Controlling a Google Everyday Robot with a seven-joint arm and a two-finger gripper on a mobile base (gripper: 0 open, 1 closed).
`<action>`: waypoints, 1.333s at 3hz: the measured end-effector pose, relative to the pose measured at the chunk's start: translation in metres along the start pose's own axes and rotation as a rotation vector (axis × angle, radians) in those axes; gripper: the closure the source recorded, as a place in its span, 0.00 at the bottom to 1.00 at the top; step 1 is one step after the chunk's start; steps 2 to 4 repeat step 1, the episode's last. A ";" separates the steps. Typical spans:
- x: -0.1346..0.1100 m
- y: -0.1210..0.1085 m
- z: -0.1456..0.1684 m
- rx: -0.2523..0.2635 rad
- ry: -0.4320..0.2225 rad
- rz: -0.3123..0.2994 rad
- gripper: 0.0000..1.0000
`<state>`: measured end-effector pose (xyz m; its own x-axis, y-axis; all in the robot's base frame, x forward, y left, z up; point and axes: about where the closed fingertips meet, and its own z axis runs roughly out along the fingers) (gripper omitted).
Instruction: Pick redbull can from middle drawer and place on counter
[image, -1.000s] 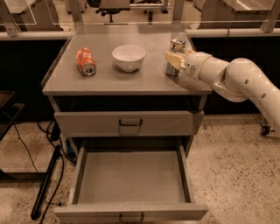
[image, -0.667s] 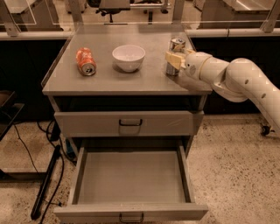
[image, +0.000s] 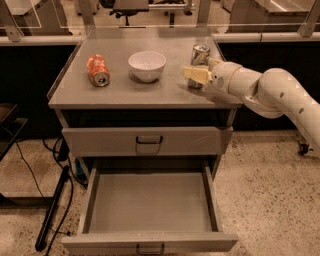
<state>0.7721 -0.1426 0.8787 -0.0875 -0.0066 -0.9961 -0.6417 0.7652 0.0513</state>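
The claw has opened; nothing else has visibly changed from the earlier views. The claw sits where it was, low over the right side of the table. The redbull can stands upright on the table in the same spot, directly behind the claw and touching it or nearly so. The middle drawer, below and in front of the claw, is pulled out as before.

The claw covers the can's lower part, but it is open and has let go of the can. The arm is cut off at the right edge. The open drawer's front panel is clipped by the bottom edge. Picture-left of the claw sit a white bowl and, beyond it, an orange soda can lying on its side.
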 end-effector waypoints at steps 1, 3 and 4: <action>0.000 0.000 0.000 0.000 0.000 0.000 0.00; 0.000 0.000 0.000 0.000 0.000 0.000 0.00; 0.000 0.000 0.000 0.000 0.000 0.000 0.00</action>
